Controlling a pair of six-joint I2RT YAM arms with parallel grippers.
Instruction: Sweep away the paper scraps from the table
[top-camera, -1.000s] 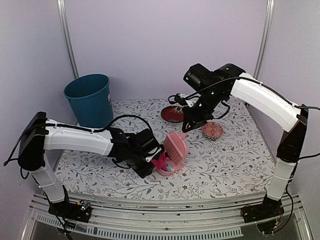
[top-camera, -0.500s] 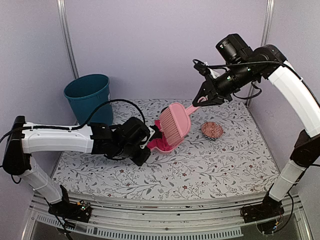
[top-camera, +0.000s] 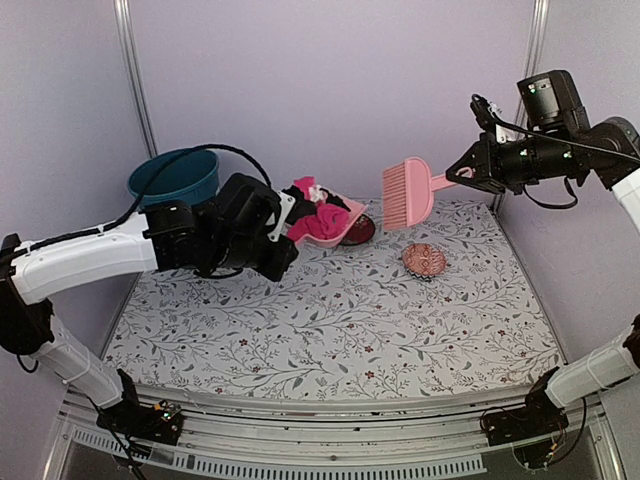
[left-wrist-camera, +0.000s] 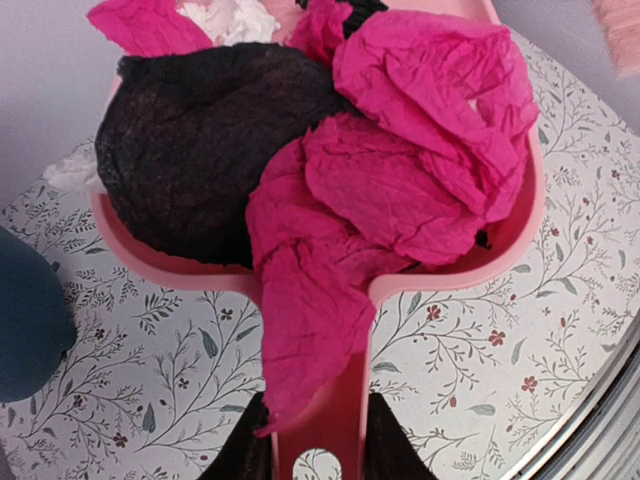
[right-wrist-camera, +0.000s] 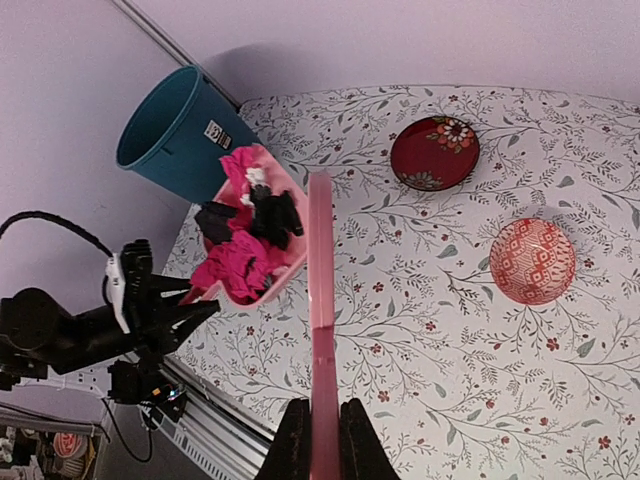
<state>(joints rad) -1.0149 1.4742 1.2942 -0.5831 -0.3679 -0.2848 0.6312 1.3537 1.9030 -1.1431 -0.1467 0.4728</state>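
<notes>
The paper scraps (left-wrist-camera: 400, 190), pink and black, lie heaped in the pink dustpan (left-wrist-camera: 160, 262) just beyond the left gripper (left-wrist-camera: 318, 455), whose jaws clamp its handle. That arm stretches out, the pan held above the table (top-camera: 400, 320) near the teal bin (top-camera: 172, 172). The right gripper (right-wrist-camera: 322, 440), held high, pinches the brush (right-wrist-camera: 320, 250) handle

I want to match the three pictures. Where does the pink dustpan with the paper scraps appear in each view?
Top external: the dustpan is near the centre, held up just right of the teal bin.
Left wrist: the dustpan fills the upper half; the teal bin is at the left edge.
Right wrist: the dustpan is left of the brush, below the teal bin.
Shared landmark: the teal bin.
</notes>
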